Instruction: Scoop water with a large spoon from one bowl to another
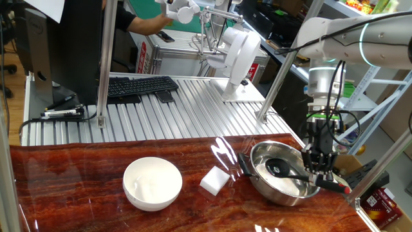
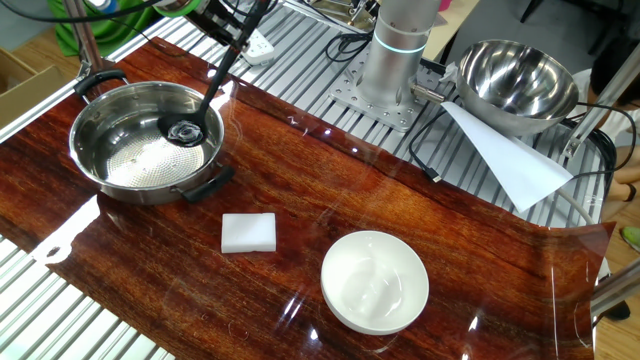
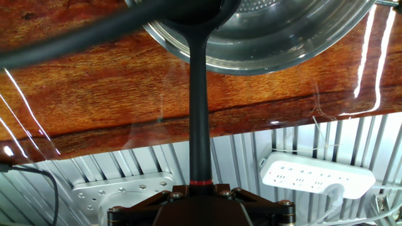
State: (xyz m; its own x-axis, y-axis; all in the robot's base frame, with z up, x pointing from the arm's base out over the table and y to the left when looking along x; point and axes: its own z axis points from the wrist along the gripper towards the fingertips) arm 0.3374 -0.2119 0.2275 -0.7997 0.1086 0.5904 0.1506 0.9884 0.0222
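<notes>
The wide steel bowl (image 1: 261,154) (image 2: 85,125) stands at one end of the wooden table. The black large spoon has its round cup (image 1: 278,169) (image 2: 185,131) low inside that bowl, near the bottom. My gripper (image 1: 320,169) (image 3: 201,188) is shut on the spoon's long handle (image 3: 200,113) just behind its red mark, above the bowl's rim. Water shows only as a faint gloss on the bowl's floor (image 2: 135,165). The empty-looking white bowl (image 1: 152,183) (image 2: 375,280) sits apart, further along the table.
A white rectangular block (image 1: 214,180) (image 2: 248,232) lies between the two bowls. A second steel bowl (image 2: 517,80) and a sheet of paper (image 2: 505,155) rest on the ribbed metal bench beside the arm's base (image 2: 400,40). A power strip (image 3: 314,179) lies below the table edge.
</notes>
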